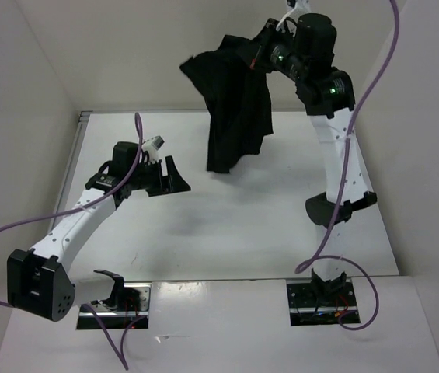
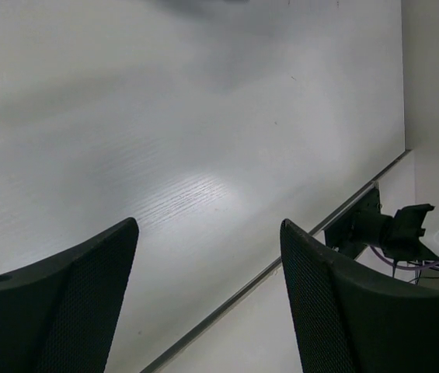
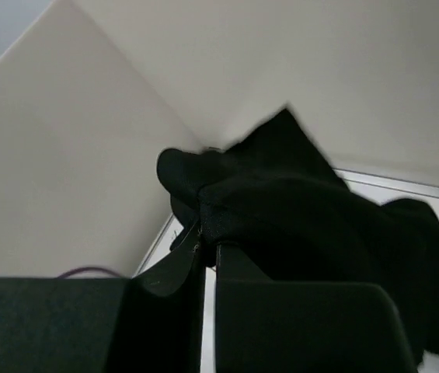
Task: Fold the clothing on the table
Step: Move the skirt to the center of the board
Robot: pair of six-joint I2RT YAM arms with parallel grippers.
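The black clothing [image 1: 235, 109] hangs in the air over the far middle of the white table [image 1: 227, 233], bunched at the top and draping down in folds. My right gripper [image 1: 262, 48] is raised high at the back, shut on the garment's upper edge. In the right wrist view the fabric [image 3: 304, 210] is pinched between the two fingers at the gripper [image 3: 210, 237] and spills to the right. My left gripper [image 1: 174, 177] stands open low over the table's left part, apart from the clothing. Nothing lies between its jaws [image 2: 207, 256].
White walls [image 1: 40, 93] enclose the table on the left, back and right. A thin metal edge [image 2: 297, 252] runs along the table's near side. Purple cables [image 1: 17, 225] loop beside both arms. The arm bases [image 1: 316, 299] sit at the near edge.
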